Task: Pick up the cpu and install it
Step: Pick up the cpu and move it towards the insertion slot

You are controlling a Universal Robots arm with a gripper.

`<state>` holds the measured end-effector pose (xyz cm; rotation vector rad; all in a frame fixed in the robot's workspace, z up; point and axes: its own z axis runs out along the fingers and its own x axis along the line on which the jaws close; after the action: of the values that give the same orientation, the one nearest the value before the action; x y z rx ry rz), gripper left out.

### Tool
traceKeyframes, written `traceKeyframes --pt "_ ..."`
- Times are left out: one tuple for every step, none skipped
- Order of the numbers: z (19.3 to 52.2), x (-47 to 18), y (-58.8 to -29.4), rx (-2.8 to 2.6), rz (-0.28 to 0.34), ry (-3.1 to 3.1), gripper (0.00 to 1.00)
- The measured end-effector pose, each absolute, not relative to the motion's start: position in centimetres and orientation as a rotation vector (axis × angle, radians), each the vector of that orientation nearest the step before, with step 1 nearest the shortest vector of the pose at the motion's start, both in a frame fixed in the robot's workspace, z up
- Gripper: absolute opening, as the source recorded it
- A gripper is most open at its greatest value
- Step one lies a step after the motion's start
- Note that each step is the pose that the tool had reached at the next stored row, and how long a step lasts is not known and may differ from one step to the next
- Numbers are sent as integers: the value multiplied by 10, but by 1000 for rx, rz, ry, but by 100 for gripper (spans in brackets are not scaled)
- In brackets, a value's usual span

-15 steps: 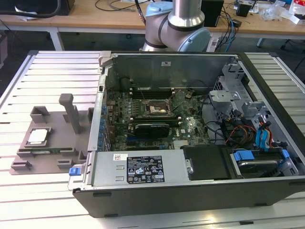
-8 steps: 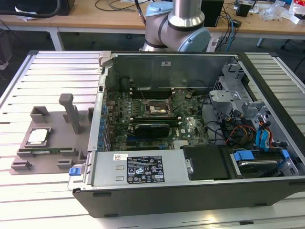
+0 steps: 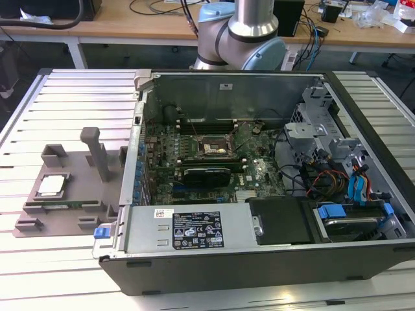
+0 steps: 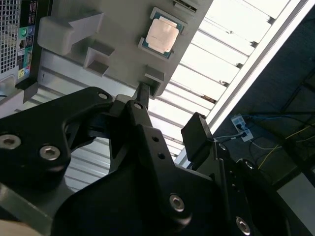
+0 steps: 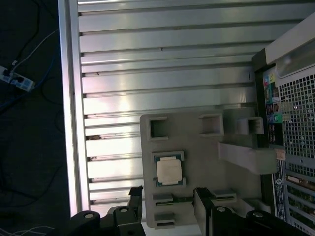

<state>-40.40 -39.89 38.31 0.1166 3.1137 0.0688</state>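
Observation:
The cpu (image 3: 52, 186) is a small silver-topped square chip lying flat in a recess of the grey plastic fixture (image 3: 71, 194), on the slatted table at the exterior view's left. Both wrist views look down on the cpu (image 5: 169, 171) (image 4: 162, 33) from well above. My gripper (image 5: 167, 209) (image 4: 170, 108) hangs over the fixture's edge beside the chip, open, its two black fingers (image 5: 202, 204) apart with nothing between them. The dark cpu socket (image 3: 211, 148) with its metal frame sits on the motherboard inside the open computer case (image 3: 259, 259).
A long black card (image 3: 207, 175) lies across the motherboard below the socket. Drive cages and cables (image 3: 324, 175) crowd the case at the exterior view's right. The fixture carries an upright post (image 3: 97, 152) and raised blocks. The arm's base (image 3: 240, 32) stands behind the case.

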Motion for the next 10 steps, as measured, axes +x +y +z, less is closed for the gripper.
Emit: traceKeyframes --pt "382 -404 -399 117 69 3114 55" --pt "381 -404 -399 117 69 3114 55" --pt "381 -404 -399 117 69 3114 55" --pt "380 -404 -399 117 69 3114 55" --pt "379 -404 -399 117 69 3114 55" --pt "379 -404 -399 117 69 3114 55" --pt "378 -404 -399 117 69 3114 55" --pt "378 -404 -399 117 69 3114 55" --pt "377 -404 -399 116 69 3114 55" --pt "376 -404 -399 117 69 3114 55"
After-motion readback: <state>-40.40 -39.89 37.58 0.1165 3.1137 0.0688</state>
